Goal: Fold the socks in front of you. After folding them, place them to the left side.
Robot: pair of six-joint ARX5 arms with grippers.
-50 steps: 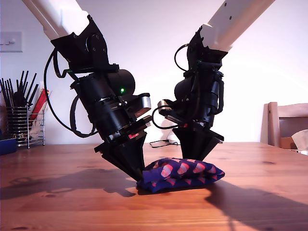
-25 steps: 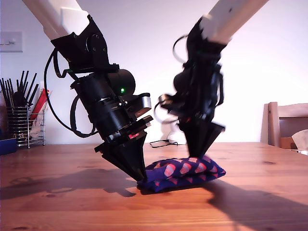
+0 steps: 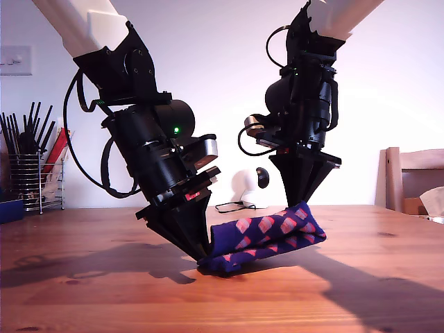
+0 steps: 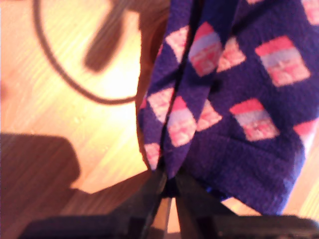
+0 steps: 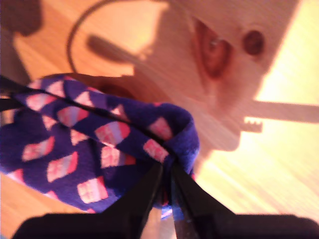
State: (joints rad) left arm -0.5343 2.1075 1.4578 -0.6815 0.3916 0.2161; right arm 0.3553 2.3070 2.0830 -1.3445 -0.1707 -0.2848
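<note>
Plainly, the socks (image 3: 267,238) are held at both ends above a wooden table (image 3: 83,291): one end is kept low, at about seven o'clock of the bundle in the exterior view, touching or nearly touching the boards, while the other end is raised toward two o'clock. In the first wrist view my first gripper (image 4: 167,191) is seen with its jaws drawn narrow on a pinch of knit; in the second wrist view my second gripper (image 5: 165,178) is likewise closed tight on a rolled edge. Which arm in the exterior view belongs to which gripper cannot be told with certainty.

The fabric is judged to be light, soft and limp, sagging between the two holds, so it is likely to drape and slide rather than keep a crease. A thick, fuzzy knit is shown, dark navy-purple with pink-red squares, layered so that several edges lie together. Hold is best taken at the doubled edges, where all layers are caught together. The table is smooth, warm-toned timber with visible grain and knots.
</note>
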